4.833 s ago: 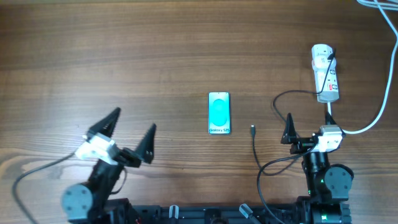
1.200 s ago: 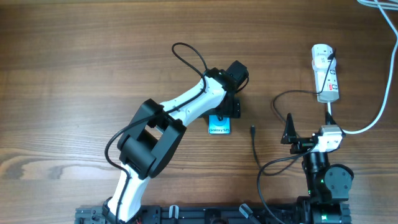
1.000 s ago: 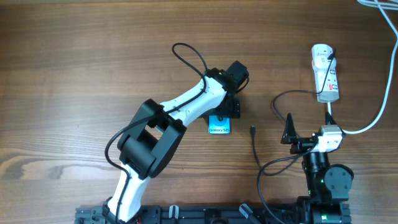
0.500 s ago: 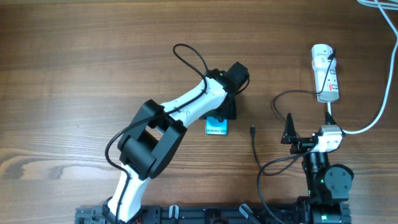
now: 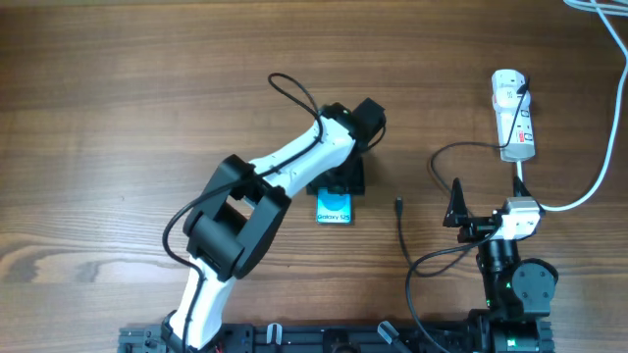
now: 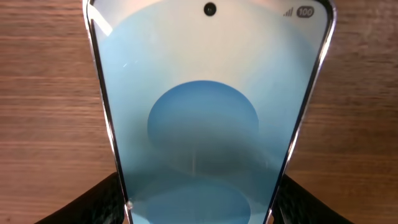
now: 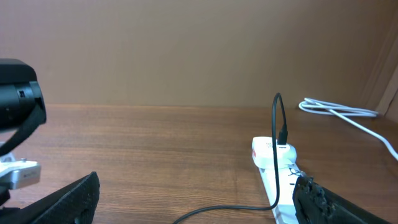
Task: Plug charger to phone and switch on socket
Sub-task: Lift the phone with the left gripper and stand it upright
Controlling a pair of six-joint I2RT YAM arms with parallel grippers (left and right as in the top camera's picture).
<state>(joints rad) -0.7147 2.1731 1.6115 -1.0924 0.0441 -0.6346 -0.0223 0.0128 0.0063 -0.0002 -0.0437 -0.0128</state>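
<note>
The phone (image 5: 334, 209) lies flat on the wooden table, its "Galaxy S25" end showing below my left gripper (image 5: 342, 183). In the left wrist view the phone (image 6: 205, 112) fills the frame, and my left gripper (image 6: 202, 214) is shut on its two long edges with one black finger on each side. The charger's dark plug tip (image 5: 399, 205) lies loose on the table right of the phone. Its thin black cable (image 7: 276, 130) rises from the white socket (image 5: 513, 118), which also shows in the right wrist view (image 7: 281, 171). My right gripper (image 5: 488, 203) is open and empty at the front right.
A thick white power cord (image 5: 599, 176) curves from the socket to the table's right edge and far corner, and shows in the right wrist view (image 7: 336, 111). The charger cable loops on the table between the socket and my right arm's base (image 5: 515, 284).
My left arm came from its parked place to the phone and closed on it. In the last second it has slid the phone towards the front left. The right arm has not moved.
</note>
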